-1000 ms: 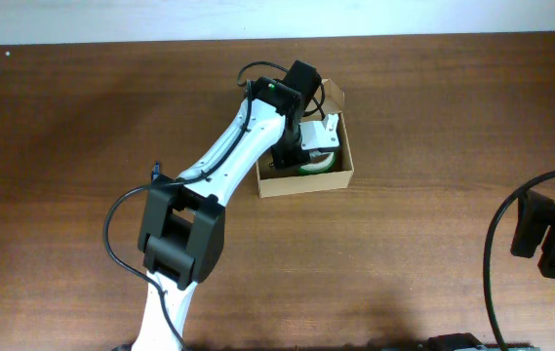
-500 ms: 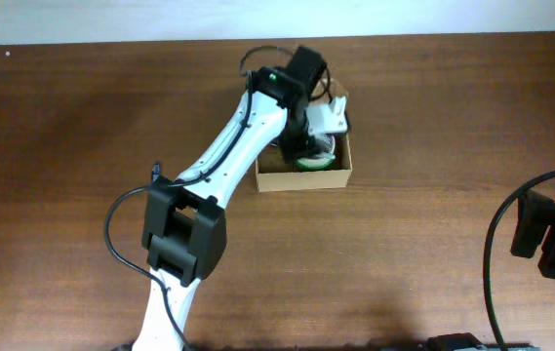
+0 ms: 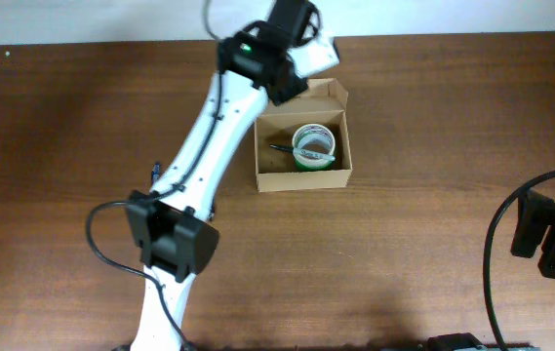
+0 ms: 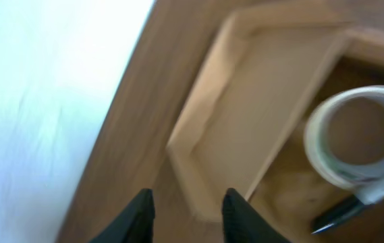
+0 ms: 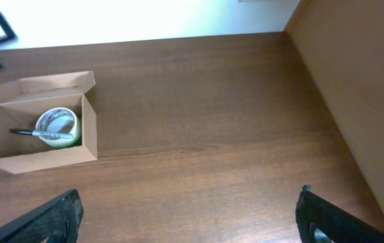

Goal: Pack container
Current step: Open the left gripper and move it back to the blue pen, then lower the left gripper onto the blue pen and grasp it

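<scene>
Container (image 3: 303, 180) lies long axis left-right, its flap (image 3: 328, 95) open at the far side.

So the left arm (image 3: 223, 127) was down inside the box (image 3: 301, 179) a second ago, left gripper (image 4: 186, 214) right over the tape rolls (image 3: 314, 146). Now it's lifted out and swung back past the open lid (image 3: 321, 95), fingers apart, holding nothing. Overhead, the rolls and pen (image 3: 282, 148) aren't covered anymore.

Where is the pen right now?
Seen from overhead, the pen lies inside the open box near the far middle of the table, resting across the tape roll in it.
</scene>
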Controlling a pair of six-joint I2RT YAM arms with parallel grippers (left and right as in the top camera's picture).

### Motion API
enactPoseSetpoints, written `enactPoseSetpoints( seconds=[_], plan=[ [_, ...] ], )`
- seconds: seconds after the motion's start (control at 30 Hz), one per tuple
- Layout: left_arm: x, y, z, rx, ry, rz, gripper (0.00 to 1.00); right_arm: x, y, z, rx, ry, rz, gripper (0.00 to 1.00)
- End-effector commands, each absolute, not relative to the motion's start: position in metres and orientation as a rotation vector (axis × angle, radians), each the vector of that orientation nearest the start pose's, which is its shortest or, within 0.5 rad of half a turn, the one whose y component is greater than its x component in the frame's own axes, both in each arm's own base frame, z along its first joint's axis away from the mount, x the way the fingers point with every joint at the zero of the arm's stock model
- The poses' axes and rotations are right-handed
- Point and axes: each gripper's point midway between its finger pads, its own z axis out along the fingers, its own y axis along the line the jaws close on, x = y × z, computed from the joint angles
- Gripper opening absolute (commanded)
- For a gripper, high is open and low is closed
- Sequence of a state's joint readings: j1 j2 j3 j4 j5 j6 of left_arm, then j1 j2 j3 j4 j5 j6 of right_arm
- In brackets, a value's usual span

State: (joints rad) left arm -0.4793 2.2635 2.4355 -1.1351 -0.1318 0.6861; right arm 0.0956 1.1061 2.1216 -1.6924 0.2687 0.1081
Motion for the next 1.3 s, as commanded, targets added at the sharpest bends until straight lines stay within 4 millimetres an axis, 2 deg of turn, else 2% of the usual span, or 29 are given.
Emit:
enactPoseSetpoints(
  seconds=[0.0, 0.07, 0.17, 0.33, 0.4, 0.5, 0.57, 0.6, 0.73, 0.93, 1.27],
  plan=[
    [0.525, -0.164, 0.221, 0.822, 2.417, 0.262, 0.28, 0.170, -0.029, 0.439, 0.150, 2.223, -0.192, 0.99],
    [0.521, -0.126, 0.213, 0.582, 2.548, 0.230, 0.26, 0.170, -0.029, 0.439, 0.149, 2.223, -0.191, 0.99],
    [0.512, -0.076, 0.202, 0.309, 2.683, 0.177, 0.25, 0.170, -0.029, 0.439, 0.150, 2.223, -0.190, 0.99],
    [0.487, -0.012, 0.188, -0.004, 2.849, 0.068, 0.28, 0.170, -0.029, 0.439, 0.150, 2.224, -0.190, 0.99],
    [0.470, 0.019, 0.183, -0.106, 2.922, 0.055, 0.36, 0.170, -0.029, 0.439, 0.151, 2.223, -0.191, 0.99],
    [0.449, 0.042, 0.180, -0.182, 2.996, 0.063, 0.42, 0.170, -0.029, 0.439, 0.151, 2.223, -0.191, 0.99],
    [0.434, 0.050, 0.178, -0.216, 3.053, 0.062, 0.45, 0.170, -0.029, 0.439, 0.150, 2.224, -0.192, 0.99],
    [0.430, 0.049, 0.174, -0.232, 3.074, -0.001, 0.48, 0.170, -0.029, 0.439, 0.150, 2.223, -0.192, 0.99],
    [0.426, 0.029, 0.164, -0.243, 3.107, -0.197, 0.51, 0.170, -0.029, 0.439, 0.150, 2.223, -0.192, 0.99],
    [0.398, 0.026, 0.127, -0.092, 3.269, -0.222, 0.52, 0.170, -0.029, 0.439, 0.150, 2.223, -0.191, 0.99],
    [0.351, 0.026, 0.062, -0.028, 3.487, -0.208, 0.52, 0.170, -0.029, 0.439, 0.150, 2.223, -0.191, 0.99]
  ],
)
